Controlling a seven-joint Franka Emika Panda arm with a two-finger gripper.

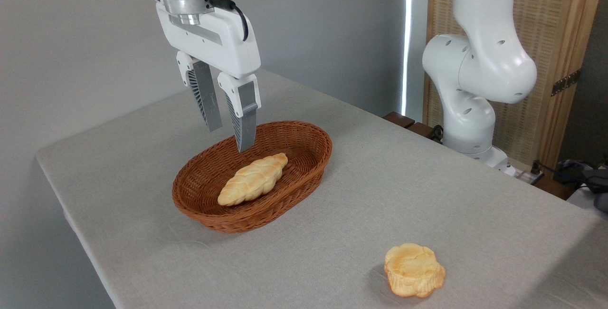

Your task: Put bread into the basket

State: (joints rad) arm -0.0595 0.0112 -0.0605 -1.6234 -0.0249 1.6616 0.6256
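The elongated braided loaf of pale golden bread lies inside the oval brown woven wicker basket, resting on its floor, long axis running from near-left to far-right along the basket's own length. The white two-finger gripper hangs above the basket's far-left rim, fingers spread apart and holding nothing; the loaf sits below it and a little to the near right, clear of both fingertips. By this look, the placing seems done and only a retreat upward remains. Count: one loaf, one basket, one small round golden bun well apart at the near right of the grey tabletop, and one arm.
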